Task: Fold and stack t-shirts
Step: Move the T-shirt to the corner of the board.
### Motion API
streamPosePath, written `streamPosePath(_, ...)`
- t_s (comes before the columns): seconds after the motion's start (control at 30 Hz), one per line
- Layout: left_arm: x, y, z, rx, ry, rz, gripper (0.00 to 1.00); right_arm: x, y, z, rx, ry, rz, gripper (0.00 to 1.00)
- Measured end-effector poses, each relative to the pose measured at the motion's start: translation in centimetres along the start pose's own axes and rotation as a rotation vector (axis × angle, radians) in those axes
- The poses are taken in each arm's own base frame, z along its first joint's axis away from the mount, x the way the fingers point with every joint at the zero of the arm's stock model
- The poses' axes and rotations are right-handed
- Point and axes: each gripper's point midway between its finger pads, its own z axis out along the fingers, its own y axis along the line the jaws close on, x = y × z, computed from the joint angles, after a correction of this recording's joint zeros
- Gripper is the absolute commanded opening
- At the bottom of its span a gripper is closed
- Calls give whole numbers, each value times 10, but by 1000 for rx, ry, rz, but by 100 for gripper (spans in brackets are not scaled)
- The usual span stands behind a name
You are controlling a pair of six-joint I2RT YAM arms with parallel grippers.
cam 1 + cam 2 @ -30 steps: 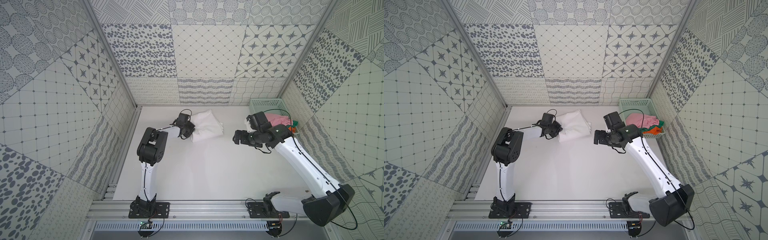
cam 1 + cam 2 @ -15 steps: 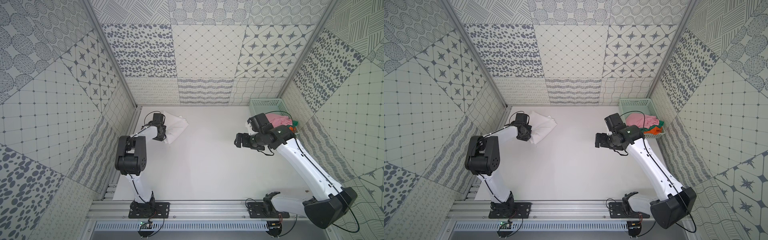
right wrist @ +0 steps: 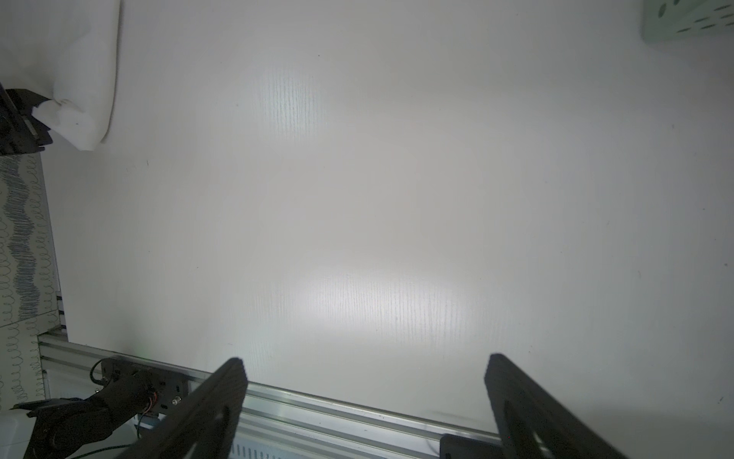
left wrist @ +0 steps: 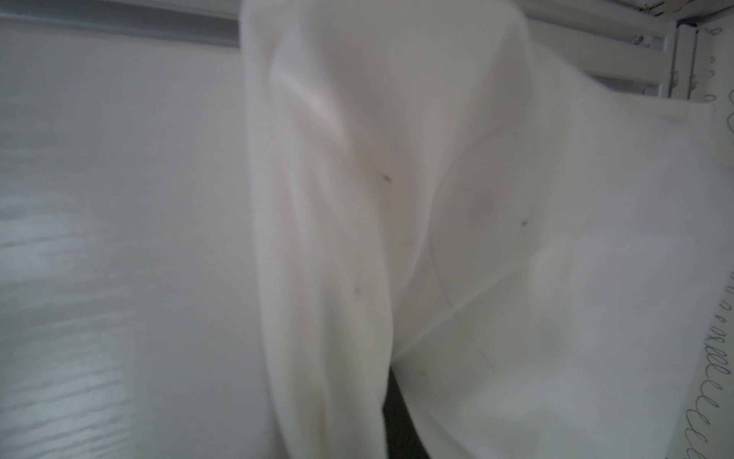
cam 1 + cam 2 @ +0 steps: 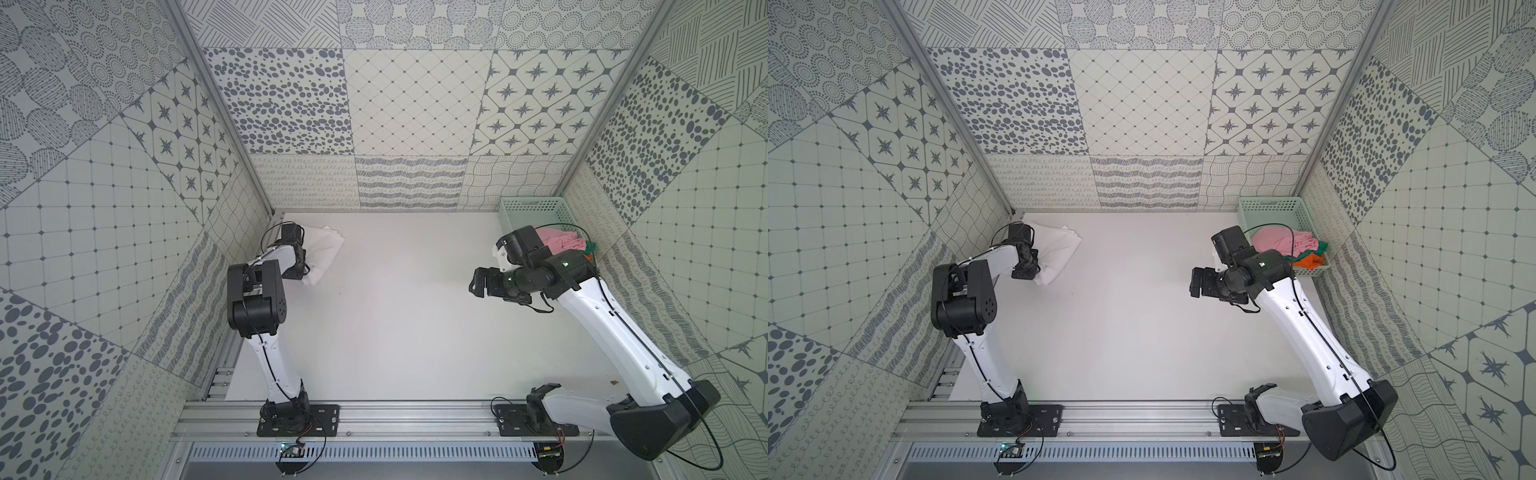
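Your left gripper (image 5: pixel 300 268) is clamped on the white t-shirt (image 5: pixel 324 251). Its jaws are pinched together on a bunched bit of cloth at the shirt's left edge, toward its nearer end. You'll find that shirt in the far left corner of the table (image 5: pixel 395 332), close to the left wall.

It is a folded bundle. Its long axis runs from the end nearest the arm bases toward the back wall, leaning a little to the right, and the loose layered edges point at the back wall. In the left wrist view the shirt fills most of the frame, too blurred for you to read any lettering.

Your right gripper (image 5: pixel 478 282) hangs above the right side of the table, pointing left. Its jaws are wide apart and its fingers (image 3: pixel 214 409) frame tabletop.

Behind it, the basket (image 5: pixel 528 205) in the far right corner holds the pink t-shirt (image 5: pixel 557 243), green t-shirt (image 5: pixel 1312 249) and orange t-shirt (image 5: pixel 1308 262). They lie crumpled together, with no clear axis.
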Motion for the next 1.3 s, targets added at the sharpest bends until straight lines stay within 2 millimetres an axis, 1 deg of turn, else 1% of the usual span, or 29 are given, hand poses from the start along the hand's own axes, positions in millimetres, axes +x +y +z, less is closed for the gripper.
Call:
streamPosePath(0.2, -11, -38, 22, 53, -20, -28, 0, 14, 6, -8, -11, 17, 11, 98)
streamPosePath(0.47, -21, -82, 46, 149, -33, -64, 0, 29, 19, -9, -17, 43, 3, 98)
streamPosePath(0.5, -22, -87, 48, 163, -33, -68, 3, 31, 20, -9, -16, 45, 1, 98)
streamPosePath(0.57, -22, -94, 52, 185, -27, -73, 40, 34, 22, -9, -17, 50, -6, 98)
streamPosePath(0.6, -23, -97, 54, 196, -26, -71, 53, 35, 23, -9, -18, 53, -7, 98)
streamPosePath(0.63, -25, -103, 53, 222, -24, -74, 59, 36, 25, -8, -18, 58, -9, 98)
streamPosePath(0.7, -26, -114, 50, 266, -18, -79, 65, 37, 27, -6, -18, 65, -11, 98)
streamPosePath(0.73, -26, -117, 48, 283, -15, -74, 67, 38, 27, -5, -18, 68, -12, 98)
streamPosePath(0.83, -23, -119, 44, 309, 3, -70, 72, 40, 29, -3, -21, 73, -16, 98)
streamPosePath(0.97, -14, -106, 28, 289, 58, -38, 78, 37, 32, 0, -34, 62, -24, 98)
streamPosePath(1.07, -8, -98, 7, 259, 93, 4, 80, 33, 35, 4, -34, 54, -29, 98)
streamPosePath(1.13, -3, -98, -18, 260, 114, 46, 81, 30, 35, 12, -19, 62, -36, 98)
streamPosePath(1.3, 17, -101, -96, 300, 158, 180, 81, 22, 30, 40, 63, 87, -45, 98)
